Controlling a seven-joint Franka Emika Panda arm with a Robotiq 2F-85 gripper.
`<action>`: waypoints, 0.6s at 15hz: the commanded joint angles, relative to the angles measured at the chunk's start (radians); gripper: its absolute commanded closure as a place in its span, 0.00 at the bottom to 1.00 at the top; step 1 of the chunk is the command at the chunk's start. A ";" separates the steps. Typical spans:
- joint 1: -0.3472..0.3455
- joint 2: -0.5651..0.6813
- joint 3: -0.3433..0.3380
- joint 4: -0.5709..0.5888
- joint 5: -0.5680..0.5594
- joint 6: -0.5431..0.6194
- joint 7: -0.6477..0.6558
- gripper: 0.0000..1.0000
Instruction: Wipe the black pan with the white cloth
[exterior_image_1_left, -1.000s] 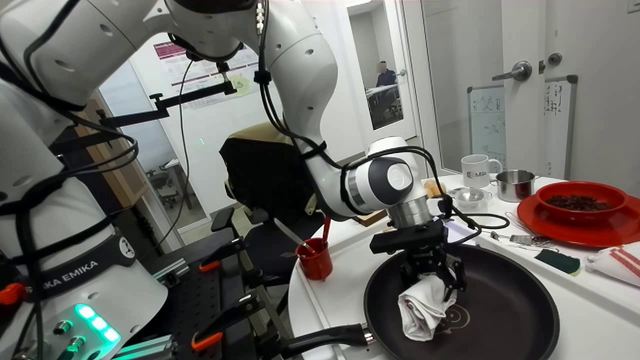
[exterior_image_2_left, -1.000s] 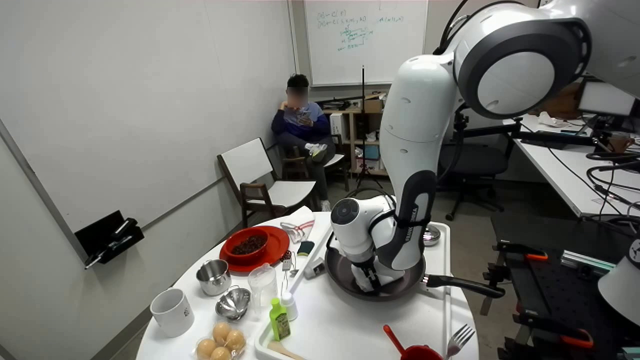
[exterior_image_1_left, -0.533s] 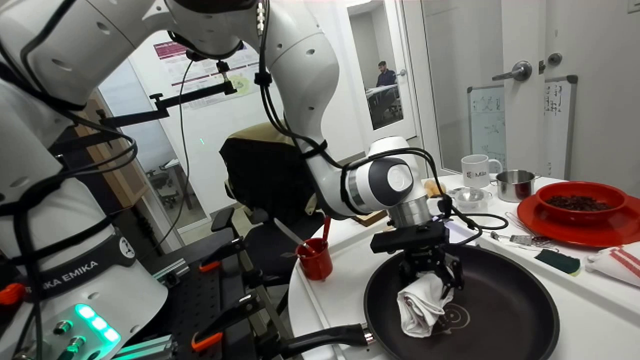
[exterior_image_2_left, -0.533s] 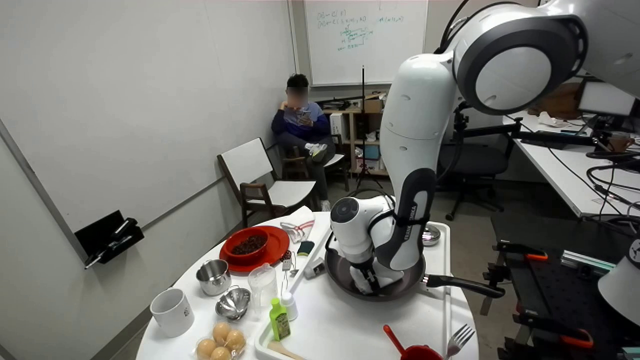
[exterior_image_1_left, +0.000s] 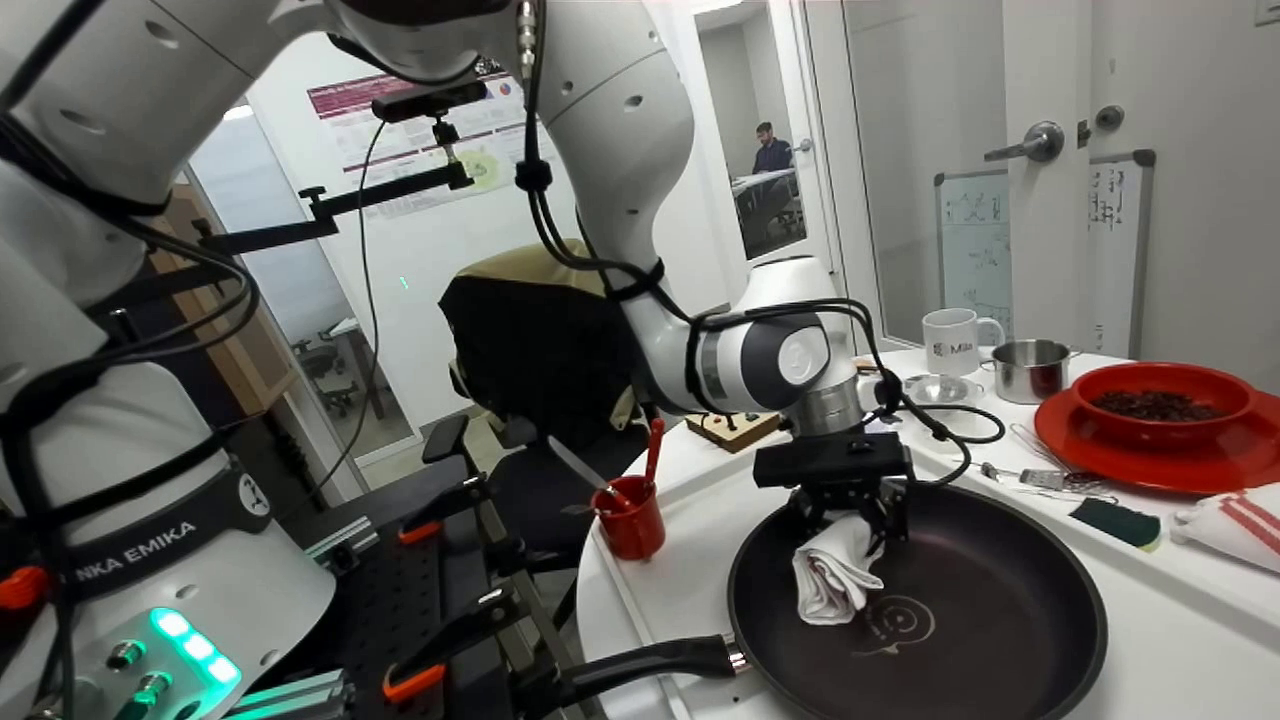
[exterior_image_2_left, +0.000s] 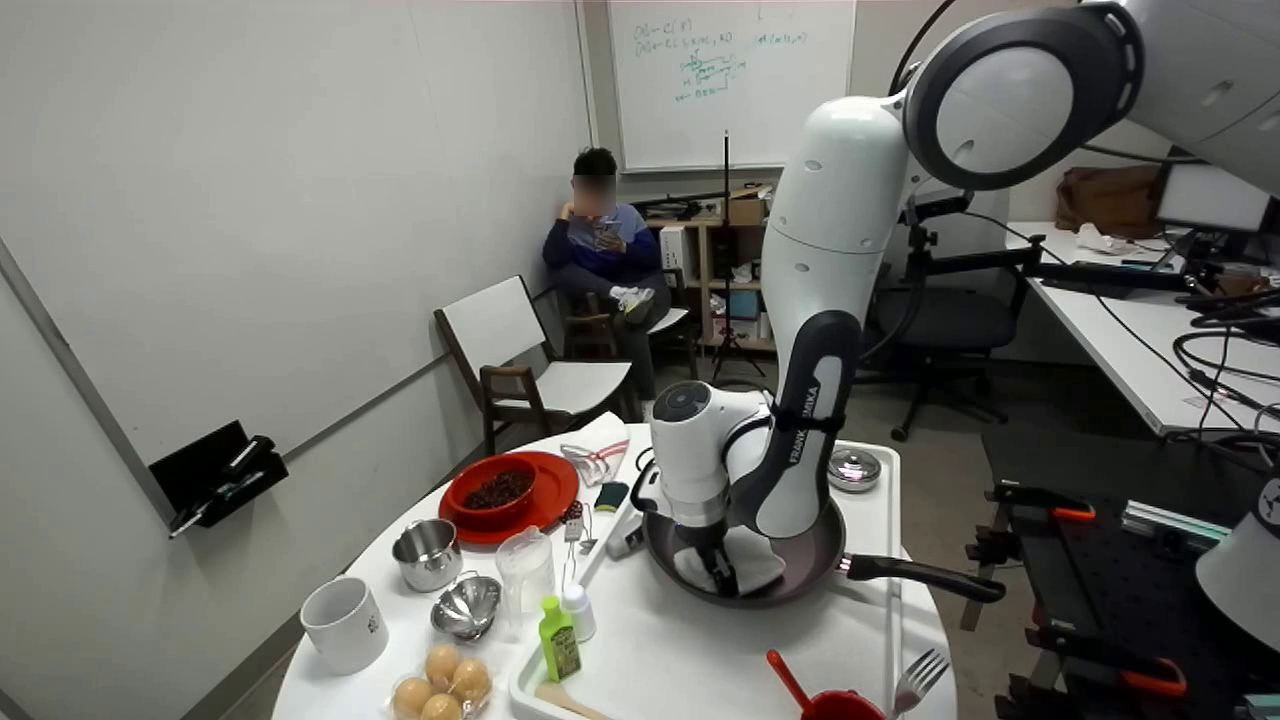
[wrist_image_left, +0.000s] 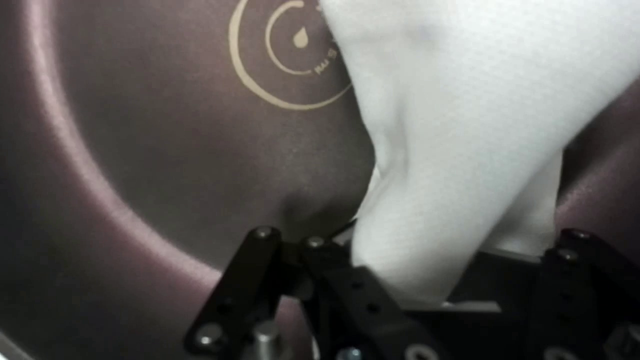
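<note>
The black pan (exterior_image_1_left: 990, 620) sits on the white tray, and its handle (exterior_image_2_left: 925, 572) sticks out past the tray's edge. The pan (exterior_image_2_left: 815, 540) shows in both exterior views, and its inner floor with a printed logo shows in the wrist view (wrist_image_left: 175, 150). My gripper (exterior_image_1_left: 855, 520) points down inside the pan, near its wall. It is shut on the folded white cloth (exterior_image_1_left: 830, 580), which hangs out between the fingers (wrist_image_left: 425, 245). The cloth (wrist_image_left: 450, 115) lies low over the pan floor beside the logo. The fingertips are partly hidden by the cloth.
A red cup with utensils (exterior_image_1_left: 630, 520) stands on the tray. A green bottle (exterior_image_2_left: 560, 640), eggs (exterior_image_2_left: 442, 685), a metal pot (exterior_image_2_left: 428, 555), a mug (exterior_image_2_left: 345, 625) and a red plate with a bowl (exterior_image_2_left: 550, 490) stand around. A sponge (exterior_image_1_left: 1115, 522) lies beside the tray.
My gripper and the cloth have moved across the pan toward the eggs' side, uncovering more of the logo. The pan has shifted slightly the same way. The gripper stays shut on the cloth.
</note>
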 joint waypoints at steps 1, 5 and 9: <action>-0.030 0.026 0.030 0.030 0.025 0.031 -0.045 0.95; -0.039 0.032 0.021 0.050 0.036 0.040 -0.034 0.95; -0.042 0.041 0.001 0.078 0.045 0.065 -0.018 0.96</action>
